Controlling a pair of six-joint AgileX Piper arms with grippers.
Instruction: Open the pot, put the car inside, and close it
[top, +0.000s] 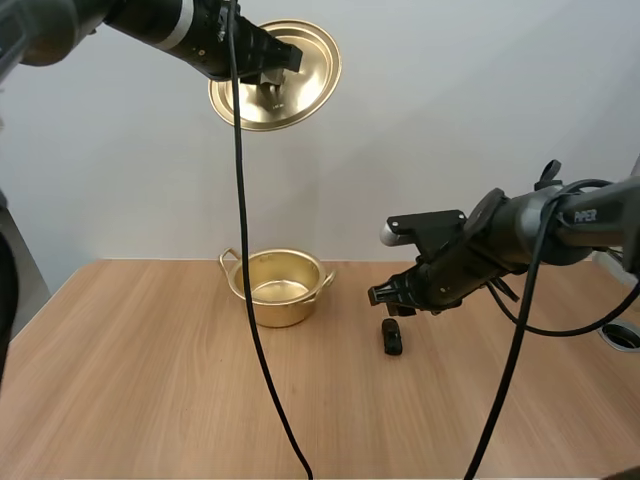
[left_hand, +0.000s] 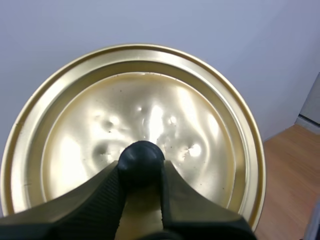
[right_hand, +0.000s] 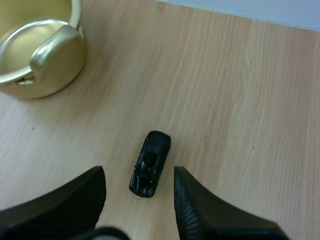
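The gold pot (top: 277, 286) stands open on the wooden table, its handle and side also seen in the right wrist view (right_hand: 42, 60). High above it my left gripper (top: 272, 75) holds the gold lid (top: 300, 70) by its black knob (left_hand: 141, 161), fingers (left_hand: 100, 200) pinched on the knob. A small black toy car (top: 392, 337) lies on the table right of the pot. My right gripper (top: 392, 298) hovers just above the car, open, and the car (right_hand: 150, 163) lies below its fingers (right_hand: 200, 215).
Bare wood of the table (top: 150, 380) spreads to the left and front of the pot. A round fitting (top: 622, 336) sits at the table's right edge.
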